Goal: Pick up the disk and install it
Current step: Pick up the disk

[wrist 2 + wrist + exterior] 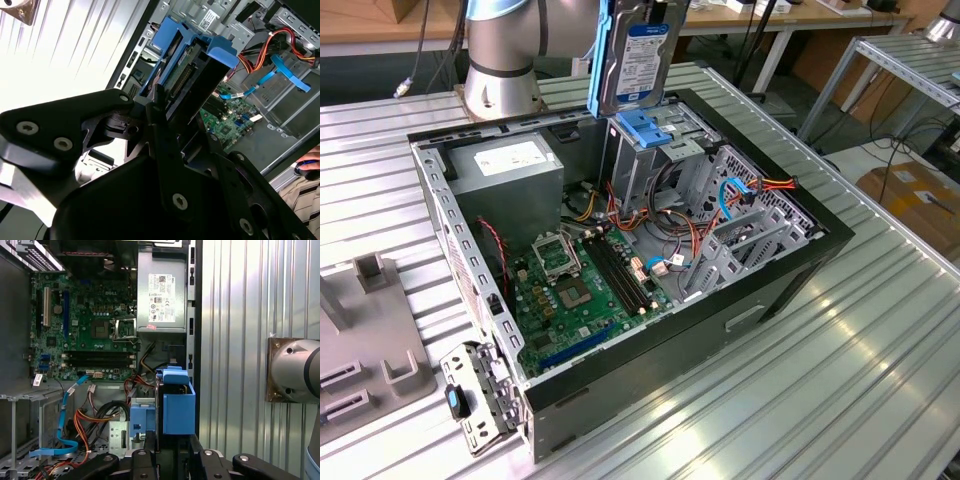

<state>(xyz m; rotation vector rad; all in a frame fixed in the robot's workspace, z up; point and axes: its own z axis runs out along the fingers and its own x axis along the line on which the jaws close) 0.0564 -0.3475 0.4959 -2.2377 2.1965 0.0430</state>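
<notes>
The pincer (161,107) is closed on the disk (192,75): in the second wrist view its black fingers (156,100) press against the blue carrier rails from either side, and the first wrist view shows the same clamp from above. In the exterior view the disk (635,55) hangs upright, label facing out, just above the drive cage (650,150) at the back of the open computer case (760,300) and not yet seated in it. The case lies on its side on a ribbed metal table (840,360). Going from the exterior view's left, a grey fixture (360,330) sits at the table's edge. Next comes the case wall, then the grey power supply (510,165) with its white sticker, the green motherboard (580,285), and the cage with orange and blue cables (745,195) beside it. The arm's base (500,60) stands on the table behind the case. Further to the right are other tables and a cardboard box (910,195) on the floor. The disk's top and the pincer itself are cut off by the exterior view's upper edge, and the slot under the disk is hidden behind the blue carrier.
</notes>
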